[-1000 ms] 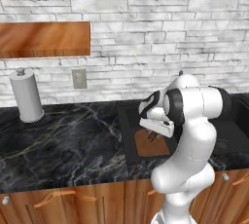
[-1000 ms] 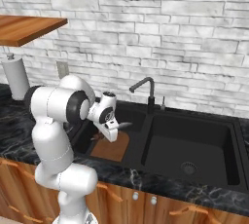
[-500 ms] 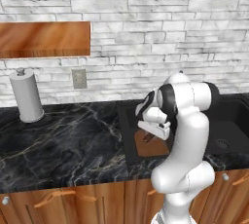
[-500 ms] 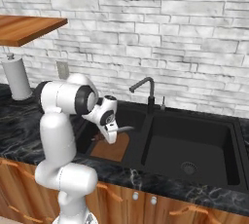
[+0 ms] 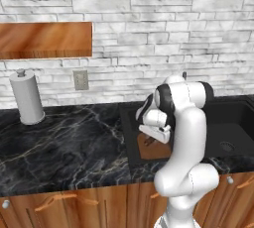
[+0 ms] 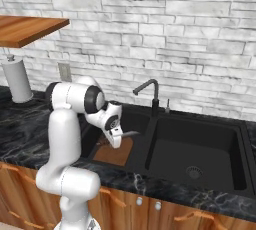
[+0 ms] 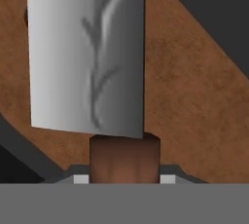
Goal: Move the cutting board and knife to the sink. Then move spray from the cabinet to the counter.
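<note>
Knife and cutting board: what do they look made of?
Knife: blade looks like smooth brushed metal, silvery grey with soft sheen; handle reddish-brown, probably wood. Cutting board: matte brown with faint grain, likely wood.

Paper towel roll [image 5: 27,98] stands upright on its holder at the far left, against the brick wall [image 5: 149,4]. Wall socket [image 5: 80,80] beside it. Black tap [image 6: 148,93] behind the basin. Lower cupboards [image 5: 64,204] closed.
</note>
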Robot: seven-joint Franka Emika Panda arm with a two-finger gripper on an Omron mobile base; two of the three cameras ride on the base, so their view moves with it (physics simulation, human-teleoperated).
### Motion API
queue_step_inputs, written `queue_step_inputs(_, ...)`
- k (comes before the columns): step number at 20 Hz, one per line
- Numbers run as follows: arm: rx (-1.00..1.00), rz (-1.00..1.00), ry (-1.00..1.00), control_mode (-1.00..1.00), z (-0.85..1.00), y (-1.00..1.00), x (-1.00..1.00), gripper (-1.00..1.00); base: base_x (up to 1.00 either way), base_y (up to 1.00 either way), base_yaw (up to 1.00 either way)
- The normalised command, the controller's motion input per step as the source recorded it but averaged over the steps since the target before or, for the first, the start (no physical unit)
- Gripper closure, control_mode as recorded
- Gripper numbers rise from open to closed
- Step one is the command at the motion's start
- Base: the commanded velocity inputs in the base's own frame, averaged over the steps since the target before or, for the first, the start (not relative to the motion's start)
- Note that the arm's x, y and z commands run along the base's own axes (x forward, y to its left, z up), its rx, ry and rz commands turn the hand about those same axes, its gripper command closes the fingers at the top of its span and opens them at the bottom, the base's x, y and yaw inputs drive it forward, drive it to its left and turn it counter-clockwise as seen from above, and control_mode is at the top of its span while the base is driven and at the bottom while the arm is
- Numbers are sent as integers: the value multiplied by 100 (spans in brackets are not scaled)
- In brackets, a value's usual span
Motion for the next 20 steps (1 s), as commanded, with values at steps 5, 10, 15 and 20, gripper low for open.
queue_step_inputs(5,0,0,5,-100,-32,0,11,100,0,0,0)
queue_step_inputs(10,0,0,3,-100,-33,0,0,100,0,0,0)
queue_step_inputs(15,0,0,4,-100,-28,0,8,100,0,0,0)
queue_step_inputs(20,0,-1,11,-100,-29,0,0,100,0,0,0)
